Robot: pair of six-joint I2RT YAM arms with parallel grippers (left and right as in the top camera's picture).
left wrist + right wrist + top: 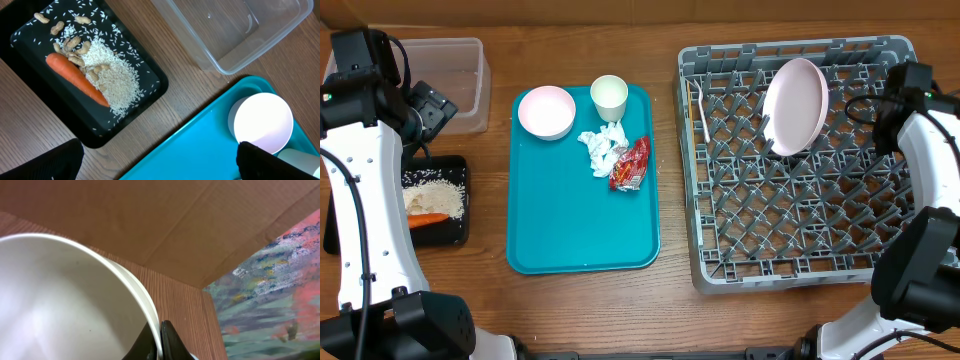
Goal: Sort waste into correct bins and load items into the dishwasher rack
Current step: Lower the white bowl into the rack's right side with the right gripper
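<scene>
Right claw point(159, 330) is clamped on the rim of a white dish, held out to the right of the dishwasher rack point(800, 250).
Gripping by the edge probably lets the dish seat upright between the pegs point(760, 200). Left claw point(157, 167) hangs spread wide and empty, between the black tray point(75, 112) holding carrot point(77, 77), nuts point(70, 45) and rice point(117, 82) and the teal tray point(585, 220), seemingly poised for the bowl point(547, 110), cup point(609, 97), tissue point(602, 150) or wrapper point(630, 165). At upper left, the clear tub point(455, 70) looks empty.

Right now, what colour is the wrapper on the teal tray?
Shiny red; the wrapper shows best in the overhead view.
</scene>
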